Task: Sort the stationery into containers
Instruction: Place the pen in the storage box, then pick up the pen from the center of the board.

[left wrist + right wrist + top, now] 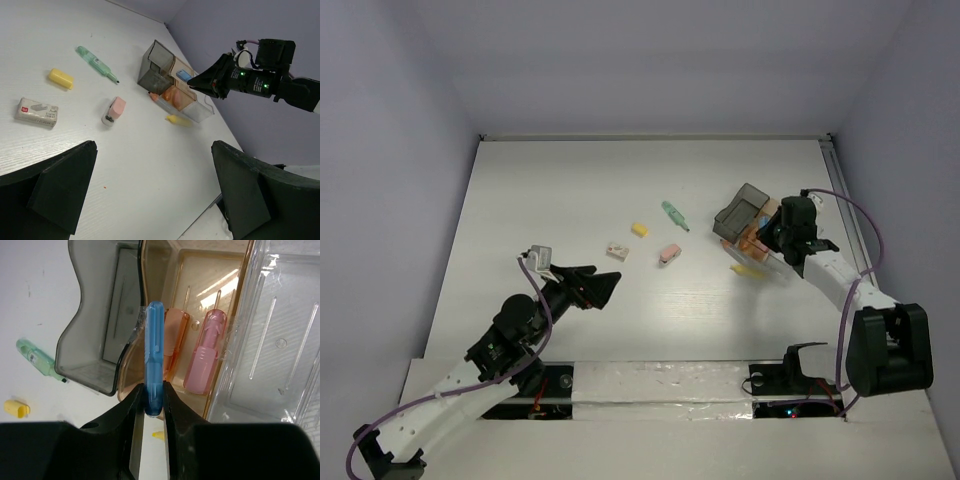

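My right gripper (pixel 153 400) is shut on a blue pen-like piece (pixel 154 355) and holds it over the near wall of the tan-tinted bin (pixel 200 270). In that bin lie an orange piece (pixel 175 340) and a pink piece (pixel 204 360). The smoky dark bin (pixel 95 315) is to its left and a clear bin (pixel 280 340) to its right. My left gripper (pixel 154 150) is open and empty above bare table. On the table lie a green pen (pixel 672 214), a small yellow piece (pixel 639 230), a grey-white block (pixel 617 250), a pink piece (pixel 669 254) and a yellow piece (pixel 750 270) beside the bins (pixel 745 215).
The bins stand near the table's right edge, close to the right wall (pixel 900 150). The loose pieces are spread over the middle of the table, between my two arms. The table's near edge (pixel 670 365) runs in front of the arm bases.
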You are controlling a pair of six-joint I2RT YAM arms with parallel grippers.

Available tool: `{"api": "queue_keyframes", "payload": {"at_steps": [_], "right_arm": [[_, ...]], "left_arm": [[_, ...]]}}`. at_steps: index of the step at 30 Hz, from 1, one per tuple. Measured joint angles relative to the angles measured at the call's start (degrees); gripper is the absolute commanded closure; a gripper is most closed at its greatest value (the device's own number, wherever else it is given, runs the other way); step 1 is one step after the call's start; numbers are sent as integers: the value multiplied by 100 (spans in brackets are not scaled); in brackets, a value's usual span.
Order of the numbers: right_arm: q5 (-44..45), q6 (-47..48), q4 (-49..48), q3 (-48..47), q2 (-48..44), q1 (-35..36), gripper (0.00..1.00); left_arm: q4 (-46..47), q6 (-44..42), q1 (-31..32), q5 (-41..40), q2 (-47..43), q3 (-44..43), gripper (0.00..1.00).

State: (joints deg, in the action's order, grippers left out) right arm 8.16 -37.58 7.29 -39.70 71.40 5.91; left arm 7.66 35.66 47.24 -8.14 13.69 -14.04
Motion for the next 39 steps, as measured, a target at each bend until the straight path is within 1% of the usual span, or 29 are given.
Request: {"api": "queue_keyframes", "payload": {"at_steps": [2,4,6,7,9,10,15,18,21,22,24,25,27,28,30,31,33,34,35,39], "right_arm": [[2,-15,4,-46,129,-35,88],[15,-13,20,-120,219,-61,71],[42,-11,24,-216,267,-72,61],[50,9,26,-269,289,-72,52],[72,50,26,-363,302,-72,45],[85,66,26,-396,299,-72,39],[105,181,37,-450,264,-116,37],[-184,337,-46,-450,181,-140,40],[-662,595,-175,-529,210,-52,54],[-739,704,-166,-640,295,59,67],[-791,977,-170,-1008,605,448,82],[-802,1139,-164,-1261,828,741,93],[-874,1410,-168,-1727,1244,1185,99],[-946,1554,-164,-1976,1462,1384,100],[-1106,1781,-138,-2380,1838,1650,99],[-1161,1902,-109,-2570,2031,1735,90],[-1248,2118,87,-2955,2387,1821,75],[-1274,2238,216,-3189,2601,1849,64],[-1294,2343,330,-3394,2789,1862,57],[-1318,2752,938,-4162,3508,1941,40]], "left_arm": [[24,-13,0,15,-2,7,1],[33,-26,0,17,-2,9,1],[33,-31,0,20,-2,9,1],[35,-33,0,20,-2,9,1],[46,-33,0,20,-2,9,1],[52,-33,0,20,-2,9,1],[90,-35,0,20,33,9,1],[120,-35,0,20,98,9,1],[153,-35,0,17,166,9,1],[157,-35,0,15,192,9,1],[186,-35,0,15,251,9,1],[201,-35,0,15,284,9,1],[225,-33,0,13,358,9,1],[238,-33,0,15,400,9,1],[240,-31,0,11,472,9,1],[238,-31,0,11,501,9,1],[238,-28,0,2,531,7,1],[236,-28,0,-13,538,4,1],[236,-28,0,-26,542,-2,1],[238,-28,0,-87,619,-79,1]]}}
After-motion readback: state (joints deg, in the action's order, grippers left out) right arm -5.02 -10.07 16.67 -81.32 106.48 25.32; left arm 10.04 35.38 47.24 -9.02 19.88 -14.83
